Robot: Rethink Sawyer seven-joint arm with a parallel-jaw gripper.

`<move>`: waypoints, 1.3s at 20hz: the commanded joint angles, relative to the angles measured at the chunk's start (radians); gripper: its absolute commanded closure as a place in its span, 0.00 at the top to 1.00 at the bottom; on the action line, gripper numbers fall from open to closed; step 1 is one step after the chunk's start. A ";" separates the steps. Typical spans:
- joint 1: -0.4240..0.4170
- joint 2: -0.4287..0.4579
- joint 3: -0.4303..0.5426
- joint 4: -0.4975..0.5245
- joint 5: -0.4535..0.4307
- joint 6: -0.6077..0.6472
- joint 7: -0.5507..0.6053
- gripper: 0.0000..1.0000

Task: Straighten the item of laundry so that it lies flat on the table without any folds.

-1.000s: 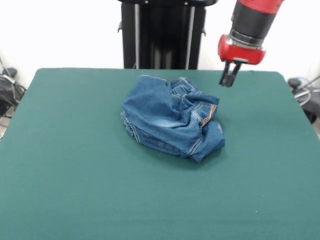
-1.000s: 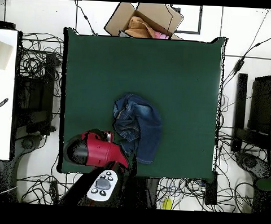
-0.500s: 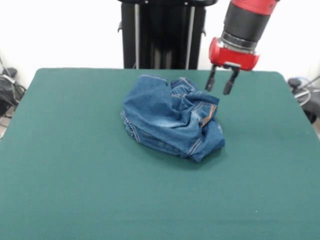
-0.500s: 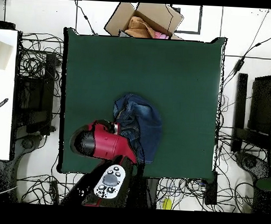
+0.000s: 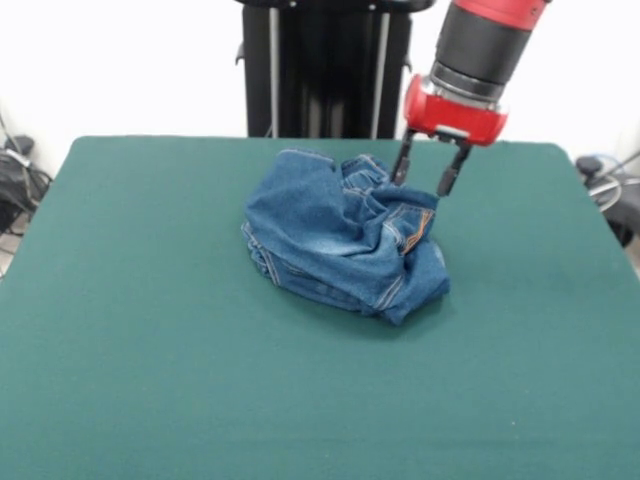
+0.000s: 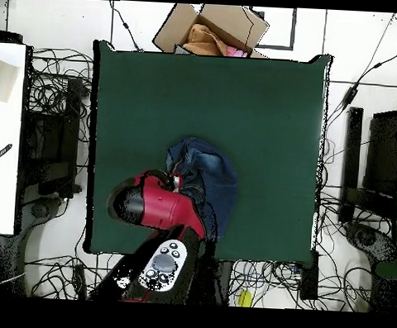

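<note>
The blue denim jeans lie crumpled in a heap near the middle of the dark green table, with orange stitching showing on the right side. My gripper is open and empty, hanging just above the heap's far right edge, its two fingers spread apart. In the overhead view the red arm covers the jeans' left part, and the gripper itself is hidden under the arm.
The black robot pedestal stands at the table's far side. In the overhead view an open cardboard box with cloth in it sits beyond the table's far edge. Cables lie on the floor around the table.
The gripper has opened from shut and moved left and slightly down, from beside the heap to just over its far right edge. The jeans have not moved.
</note>
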 commanded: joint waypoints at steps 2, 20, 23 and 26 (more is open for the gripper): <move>-0.018 0.050 0.051 0.005 -0.011 0.008 0.181 1.00; -0.199 0.167 0.218 0.028 -0.089 -0.125 0.138 1.00; -0.230 0.190 0.239 0.021 -0.113 -0.143 0.134 1.00; -0.259 0.212 0.261 0.019 -0.138 -0.177 0.136 1.00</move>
